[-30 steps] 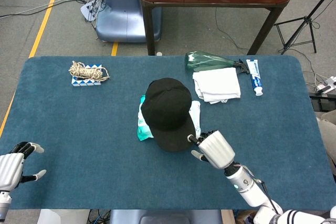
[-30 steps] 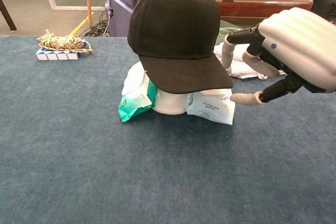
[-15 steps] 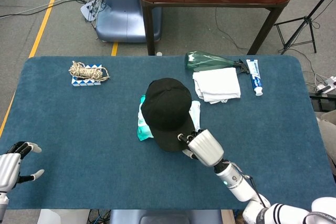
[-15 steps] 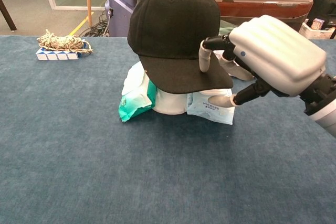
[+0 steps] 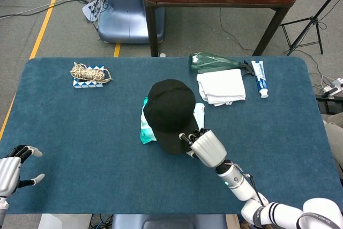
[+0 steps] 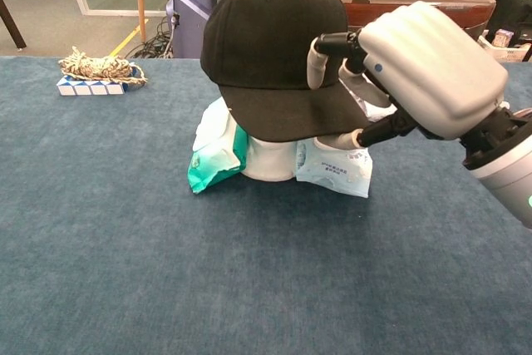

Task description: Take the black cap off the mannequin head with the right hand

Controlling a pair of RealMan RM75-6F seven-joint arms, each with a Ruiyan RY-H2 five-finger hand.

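Note:
The black cap (image 6: 274, 39) sits on a white mannequin head (image 6: 270, 160), of which only the lower part shows under the brim. From above, the black cap (image 5: 169, 108) covers the head fully. My right hand (image 6: 424, 68) grips the brim at its right side, fingers (image 6: 316, 60) on top and the thumb (image 6: 341, 139) underneath. The head view shows my right hand (image 5: 206, 148) at the brim's near edge. My left hand (image 5: 13, 167) hovers at the table's near left corner, fingers apart, holding nothing.
Wipe packs (image 6: 214, 151) lie around the mannequin base. A rope bundle on a checked box (image 5: 90, 74) lies far left. A folded white cloth (image 5: 221, 87), a green bottle (image 5: 211, 61) and a toothpaste tube (image 5: 260, 78) lie at the back right.
My right hand moved slightly left onto the brim, fingers over and thumb under. The brim has lifted slightly. The left hand stayed put.

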